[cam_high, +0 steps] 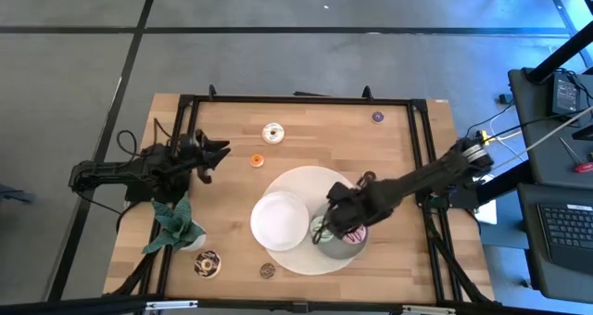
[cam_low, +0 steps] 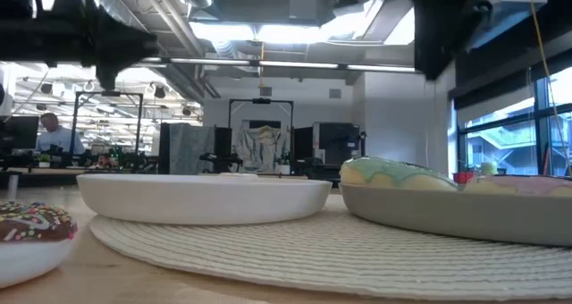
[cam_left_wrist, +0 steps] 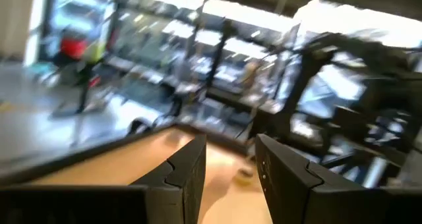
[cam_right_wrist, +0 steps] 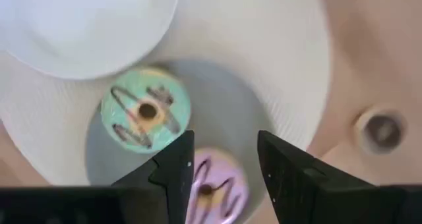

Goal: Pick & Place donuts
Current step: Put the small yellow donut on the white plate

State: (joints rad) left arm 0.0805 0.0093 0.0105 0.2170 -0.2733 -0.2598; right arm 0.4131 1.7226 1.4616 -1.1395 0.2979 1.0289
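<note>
**Right fingers open above two donuts in the grey plate**

The right gripper (cam_right_wrist: 224,168) hangs over the grey plate (cam_right_wrist: 264,125) with its fingers parted and nothing between them. The pink donut (cam_right_wrist: 214,184) lies directly beneath the gap, and the green donut (cam_right_wrist: 145,111) sits just beside it in the same plate. In the high view this gripper (cam_high: 338,220) is at about 4 o'clock on the round woven mat (cam_high: 315,181), which also carries the white plate (cam_high: 280,220) — empty, just beside the grey one.

The left gripper (cam_left_wrist: 227,178) is raised off the worktop (cam_high: 408,167) at its 9 o'clock side, fingers apart and holding nothing.

Other donuts lie scattered on the bare wood: a white one (cam_high: 272,132) near 12 o'clock, an orange mini (cam_high: 258,160) just below it, a purple mini (cam_high: 378,117) toward 1 o'clock, the sprinkled chocolate donut (cam_high: 208,264) near 7 o'clock beside the plant (cam_high: 173,224), and a brown mini (cam_high: 268,271) at 6 o'clock, by the mat's edge.
</note>
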